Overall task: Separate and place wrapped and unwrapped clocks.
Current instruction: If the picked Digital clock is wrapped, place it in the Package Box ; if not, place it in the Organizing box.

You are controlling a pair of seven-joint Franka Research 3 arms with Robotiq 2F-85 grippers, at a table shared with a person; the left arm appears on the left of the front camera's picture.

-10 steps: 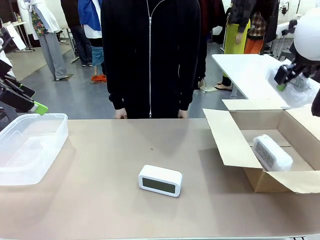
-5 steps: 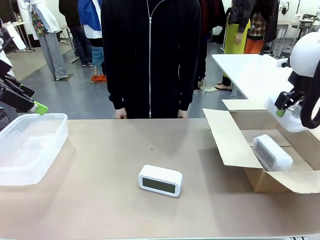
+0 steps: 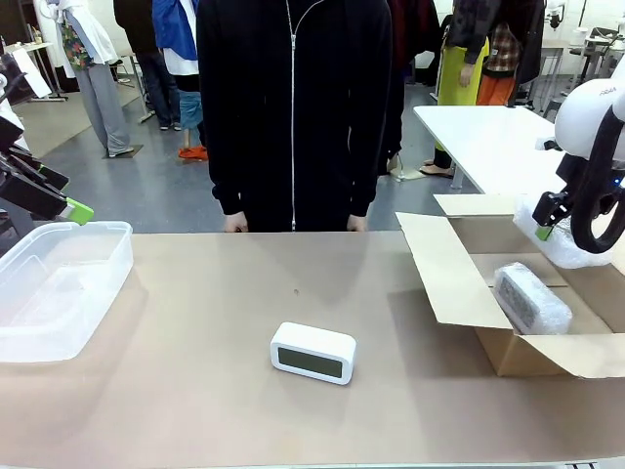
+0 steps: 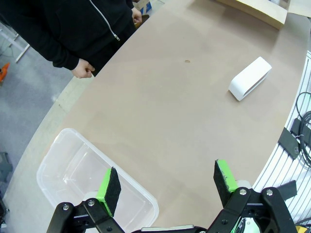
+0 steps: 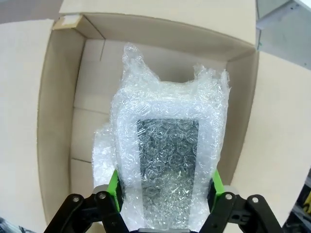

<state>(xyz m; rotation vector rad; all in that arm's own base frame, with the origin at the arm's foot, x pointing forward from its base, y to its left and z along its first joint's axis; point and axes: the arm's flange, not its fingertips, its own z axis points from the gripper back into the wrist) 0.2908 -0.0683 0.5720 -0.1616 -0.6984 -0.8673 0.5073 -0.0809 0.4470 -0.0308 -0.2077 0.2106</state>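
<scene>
Lowered from the upper right of the front view, the right gripper [image 3: 543, 223] is being brought over the cardboard box [image 3: 459, 283], pinching a bubble-wrapped clock [image 3: 576, 249]. A second wrapped clock [image 3: 530, 298] is lying inside, and the bare digital clock [image 3: 312, 352] is at lower centre.

In the left wrist view, the left gripper [image 4: 167, 187] is being held spread above the clear plastic tub [image 4: 63, 165], well apart from the bare digital clock at upper right.

In the right wrist view, the bubble-wrapped clock is being squeezed between both pads over the box's opening, so release is judged near.

Clock [image 3: 312, 352] central; bundle [image 3: 532, 298] boxed, second bundle [image 5: 167, 145] aloft
</scene>
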